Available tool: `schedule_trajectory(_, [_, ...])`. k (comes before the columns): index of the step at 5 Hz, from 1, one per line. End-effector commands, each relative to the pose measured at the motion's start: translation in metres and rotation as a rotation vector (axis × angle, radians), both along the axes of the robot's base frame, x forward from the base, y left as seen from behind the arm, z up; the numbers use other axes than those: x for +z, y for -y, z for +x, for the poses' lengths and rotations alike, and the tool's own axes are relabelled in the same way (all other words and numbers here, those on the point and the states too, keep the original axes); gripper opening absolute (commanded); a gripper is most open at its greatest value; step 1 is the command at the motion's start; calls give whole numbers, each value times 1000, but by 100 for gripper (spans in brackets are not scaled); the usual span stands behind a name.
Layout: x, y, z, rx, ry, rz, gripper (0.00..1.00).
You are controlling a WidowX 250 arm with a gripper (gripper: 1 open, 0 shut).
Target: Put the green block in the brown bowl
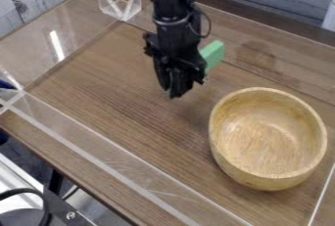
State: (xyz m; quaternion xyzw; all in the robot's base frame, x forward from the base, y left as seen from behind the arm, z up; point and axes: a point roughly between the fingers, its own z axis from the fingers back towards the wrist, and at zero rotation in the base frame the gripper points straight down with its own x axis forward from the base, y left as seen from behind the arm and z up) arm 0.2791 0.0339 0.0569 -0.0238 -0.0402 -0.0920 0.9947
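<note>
While the clear plastic wall runs along the left and near edges of the wooden table, the work itself sits further right. At the middle, the gripper hangs pointing down from the black arm, its tips just above the tabletop. Its jaws look nearly closed, and the green block shows just behind and to the right of them, pressed against the gripper body. The block seems to be clamped there and lifted slightly off the wood, though the arm hides the contact, so I cannot tell for certain. To the right and nearer the camera, the brown bowl stands empty, close to the gripper but apart from it. Judging by this, the pick-up looks done or almost so; carrying the block over the rim and letting it go remain.
</note>
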Motion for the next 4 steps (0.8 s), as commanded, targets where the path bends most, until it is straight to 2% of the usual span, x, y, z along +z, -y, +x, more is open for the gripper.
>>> schedule_trajectory(1, [26,22,6,-58,79,-27,0])
schedule_trajectory(2, [27,48,-3,-88,67,-48,0])
schedule_trajectory(3, [23,80,-4,-126,61,-65,0])
schedule_trajectory(4, [16,104,5,-101,52,-67,0])
